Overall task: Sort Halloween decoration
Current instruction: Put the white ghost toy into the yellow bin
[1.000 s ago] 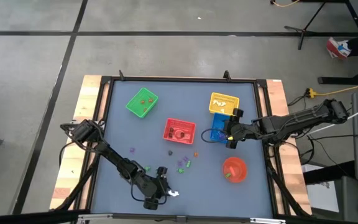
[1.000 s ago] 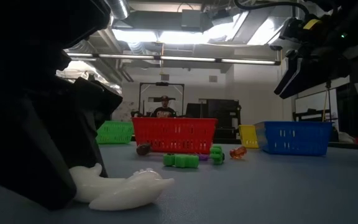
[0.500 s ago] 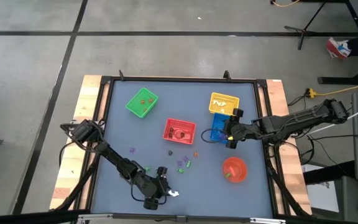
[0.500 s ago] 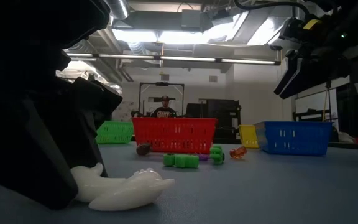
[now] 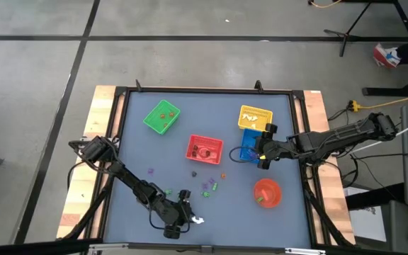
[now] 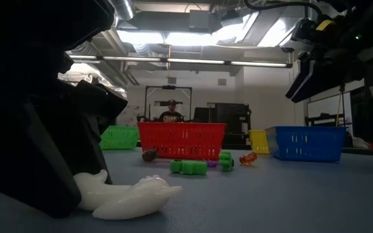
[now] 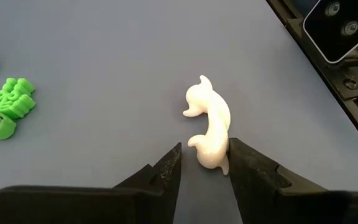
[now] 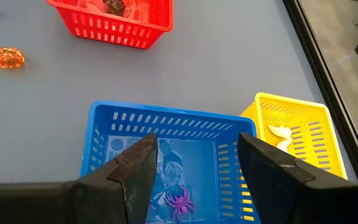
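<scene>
Four square baskets and one round bowl stand on the blue-grey table [image 5: 140, 142]: a green basket [image 5: 162, 117] toward the far left, a red basket [image 5: 205, 149] near the middle, a yellow basket [image 5: 254, 117] at the far right, a blue basket [image 5: 247, 149] just in front of the yellow one, and the red bowl [image 5: 266, 193] nearer the front edge. The left gripper [image 7: 204, 163] is low at the front edge of the table, its two fingers spread on either side of the near end of one white ghost trinket [image 7: 209, 129] that lies flat on the table; one finger [image 7: 247, 167] seems to touch the ghost, the other stands just clear of it. Beside it in the left wrist view lies one green skeleton trinket [image 7: 6, 107]. The right gripper [image 8: 194, 158] hangs above the blue basket with its fingers spread wide and empty. Inside that basket lies one purple spider [image 8: 180, 200], and the yellow basket holds several white trinkets [image 8: 281, 135]. The red basket holds a dark trinket [image 8: 113, 5], and one orange pumpkin trinket [image 8: 7, 57] sits on the table near it. A loose cluster of small green, purple and orange trinkets [image 5: 208, 184] is scattered in front of the red basket; their exact count cannot be told. A person [image 6: 169, 112] shows far behind the table in the low view.
</scene>
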You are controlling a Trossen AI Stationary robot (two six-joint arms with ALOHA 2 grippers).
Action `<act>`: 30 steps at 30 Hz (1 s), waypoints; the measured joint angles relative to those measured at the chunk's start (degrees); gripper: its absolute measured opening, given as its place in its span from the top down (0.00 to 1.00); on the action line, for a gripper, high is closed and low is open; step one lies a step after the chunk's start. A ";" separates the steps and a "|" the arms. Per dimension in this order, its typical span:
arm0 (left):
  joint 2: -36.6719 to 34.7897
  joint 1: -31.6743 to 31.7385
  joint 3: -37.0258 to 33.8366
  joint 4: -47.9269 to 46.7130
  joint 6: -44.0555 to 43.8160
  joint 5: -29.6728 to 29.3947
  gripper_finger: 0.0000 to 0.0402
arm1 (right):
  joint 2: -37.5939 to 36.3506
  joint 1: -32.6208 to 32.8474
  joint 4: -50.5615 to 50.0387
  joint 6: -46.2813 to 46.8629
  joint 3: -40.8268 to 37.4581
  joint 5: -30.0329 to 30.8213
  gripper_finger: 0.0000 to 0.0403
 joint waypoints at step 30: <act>0.02 0.00 -0.02 0.02 0.02 0.00 0.83 | 0.00 0.00 -0.02 0.00 0.00 0.00 0.45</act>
